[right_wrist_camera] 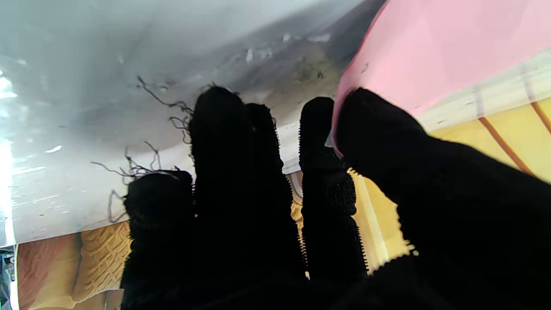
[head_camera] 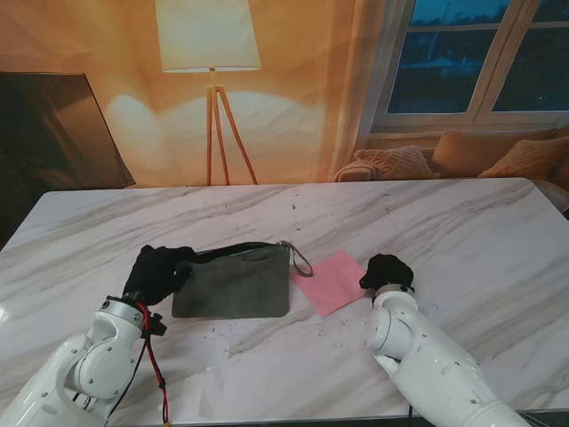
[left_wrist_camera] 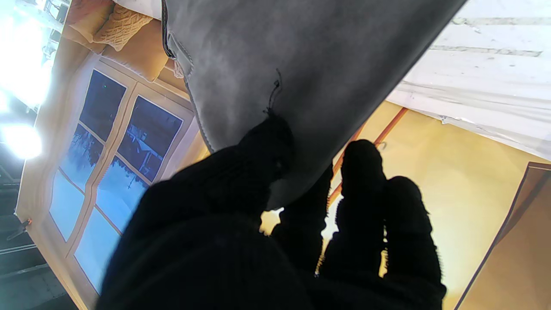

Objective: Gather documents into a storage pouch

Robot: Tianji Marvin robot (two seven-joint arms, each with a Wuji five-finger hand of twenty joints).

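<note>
A flat grey pouch (head_camera: 233,283) is held up off the marble table (head_camera: 462,231), its zip edge and wrist strap (head_camera: 302,258) on the side farther from me. My left hand (head_camera: 158,271) is shut on the pouch's left end. In the left wrist view the thumb (left_wrist_camera: 258,159) presses on the grey fabric (left_wrist_camera: 301,56) with the other fingers behind it. A pink sheet (head_camera: 331,281) lies just right of the pouch. My right hand (head_camera: 387,269) is at its right corner. In the right wrist view the thumb (right_wrist_camera: 374,129) and a finger (right_wrist_camera: 318,129) pinch the pink sheet's (right_wrist_camera: 430,51) edge.
Beyond the table's far edge stand a floor lamp (head_camera: 211,53), a dark screen (head_camera: 53,124) at the left and a sofa with cushions (head_camera: 462,156) under a window at the right. Small dark specks dot the marble near the pouch.
</note>
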